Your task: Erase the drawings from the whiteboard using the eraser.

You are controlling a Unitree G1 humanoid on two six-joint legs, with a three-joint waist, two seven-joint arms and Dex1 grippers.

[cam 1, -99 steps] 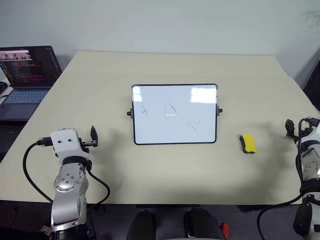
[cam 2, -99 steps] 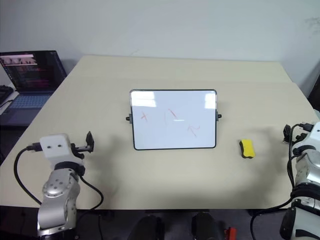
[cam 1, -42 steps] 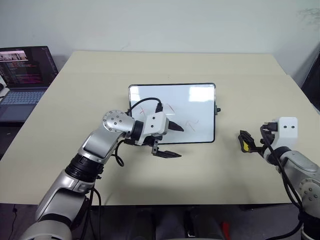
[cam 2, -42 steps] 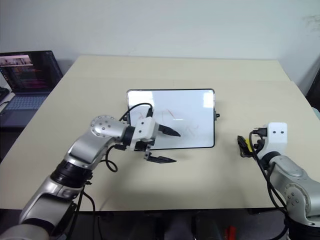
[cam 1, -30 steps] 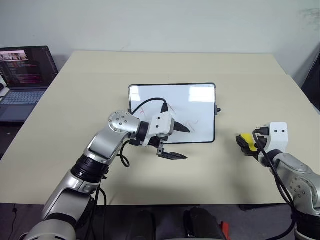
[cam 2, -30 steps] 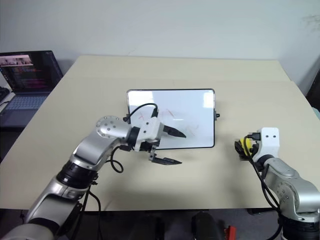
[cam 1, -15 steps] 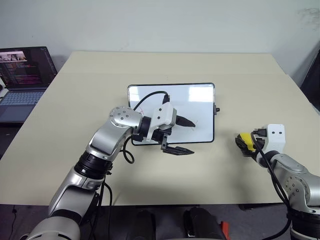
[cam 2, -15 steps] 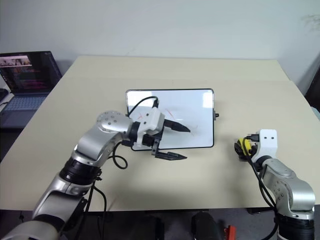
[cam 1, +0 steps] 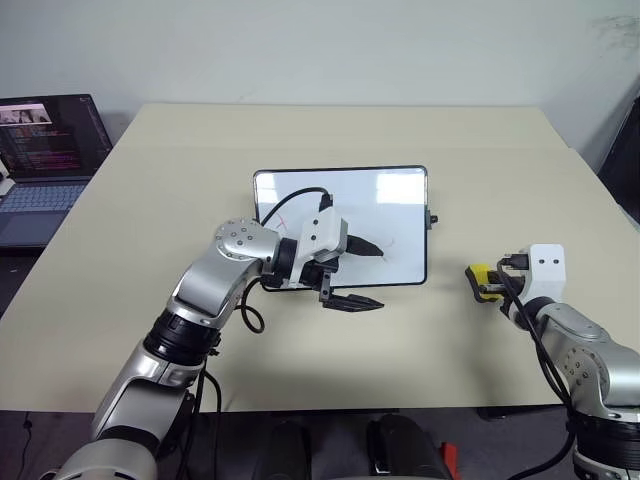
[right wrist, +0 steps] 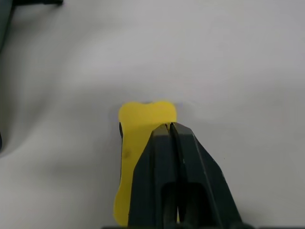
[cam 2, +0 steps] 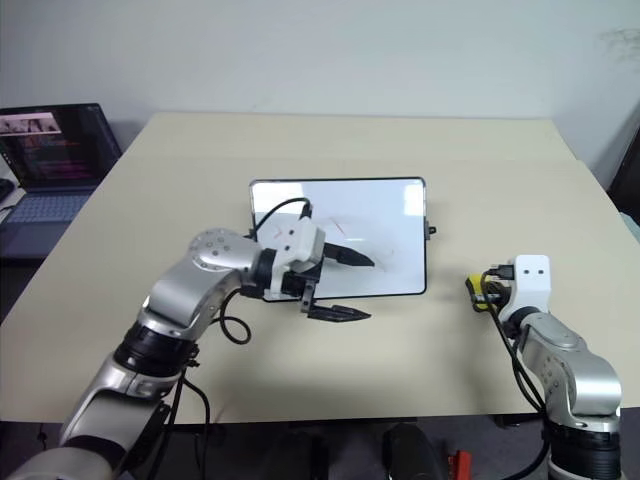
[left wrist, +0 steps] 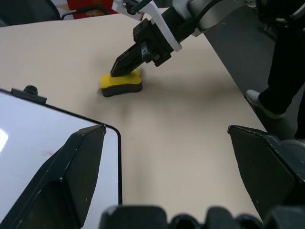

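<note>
On the desk (cam 1: pixel 150 200), right of the whiteboard (cam 1: pixel 340 225), our right gripper (right wrist: pixel 169 126) rests on the eraser (left wrist: pixel 121 83) with fingers pressed together — gripping nothing. Left gripper (cam 1: pixel 365 272) spread. The block looks light, firm — best pinched across its narrow waist.

A broad beige desk (cam 1: pixel 520 160) spans the scene under even, soft light. A plain pale wall (cam 1: pixel 330 45) runs behind it at 12 o'clock. At 10 o'clock an open laptop (cam 1: pixel 45 150) with a lit screen stands beside the desk. Dark floor (cam 1: pixel 15 290) shows below it.
</note>
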